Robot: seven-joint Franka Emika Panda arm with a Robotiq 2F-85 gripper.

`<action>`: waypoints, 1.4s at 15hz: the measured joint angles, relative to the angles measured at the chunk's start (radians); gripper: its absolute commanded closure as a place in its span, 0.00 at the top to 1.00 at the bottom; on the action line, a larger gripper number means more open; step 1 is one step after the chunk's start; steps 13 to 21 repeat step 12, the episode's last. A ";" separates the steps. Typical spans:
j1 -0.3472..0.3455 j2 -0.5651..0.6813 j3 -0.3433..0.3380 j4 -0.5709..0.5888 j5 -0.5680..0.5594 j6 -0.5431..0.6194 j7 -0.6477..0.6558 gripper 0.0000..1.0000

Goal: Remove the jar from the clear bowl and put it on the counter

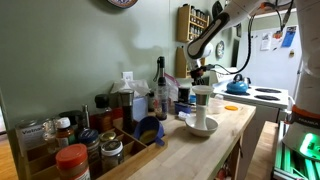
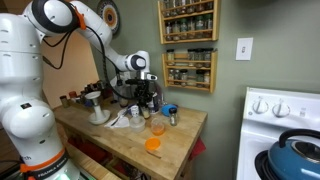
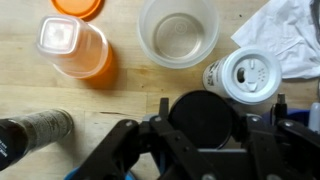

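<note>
The jar [image 1: 202, 99], a pale cylinder with a greyish top, stands upright in the white bowl [image 1: 202, 129] on the light-wood counter [image 1: 228, 122]. Jar [image 2: 96, 100] and bowl [image 2: 99, 118] also show in an exterior view near the counter's [image 2: 125, 140] left end. My gripper [image 2: 146, 97] hangs over a cluster of bottles, well apart from the bowl; it also shows in an exterior view [image 1: 197, 72]. In the wrist view my gripper [image 3: 215, 112] is closed on a round black lid [image 3: 205, 120]. Jar and bowl are out of the wrist view.
The wrist view shows an orange-bottomed container [image 3: 72, 48], a clear cup [image 3: 178, 32], a white shaker top [image 3: 250, 75] and a crumpled cloth [image 3: 290, 35]. Bottles and jars [image 1: 120, 110] crowd the wall side. A blue kettle [image 1: 237, 86] sits on the stove. Spice racks [image 2: 188, 40] hang on the wall.
</note>
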 measured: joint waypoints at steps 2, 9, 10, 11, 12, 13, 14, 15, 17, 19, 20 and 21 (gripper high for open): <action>-0.003 0.022 -0.002 0.016 0.020 -0.012 0.000 0.96; -0.017 0.021 -0.010 0.056 0.095 -0.024 0.000 1.00; -0.022 0.005 -0.011 0.056 0.110 -0.019 -0.001 1.00; -0.026 -0.019 -0.011 0.052 0.127 -0.009 -0.008 1.00; -0.030 -0.050 -0.010 0.041 0.139 0.008 -0.043 1.00; -0.030 -0.050 -0.010 0.041 0.139 0.008 -0.043 1.00; -0.030 -0.050 -0.010 0.041 0.139 0.008 -0.043 1.00; -0.030 -0.050 -0.010 0.041 0.139 0.008 -0.043 1.00; -0.030 -0.050 -0.010 0.041 0.139 0.008 -0.043 1.00; -0.030 -0.050 -0.010 0.041 0.139 0.008 -0.043 1.00; -0.030 -0.050 -0.010 0.041 0.139 0.008 -0.043 1.00; -0.030 -0.050 -0.010 0.041 0.139 0.008 -0.043 1.00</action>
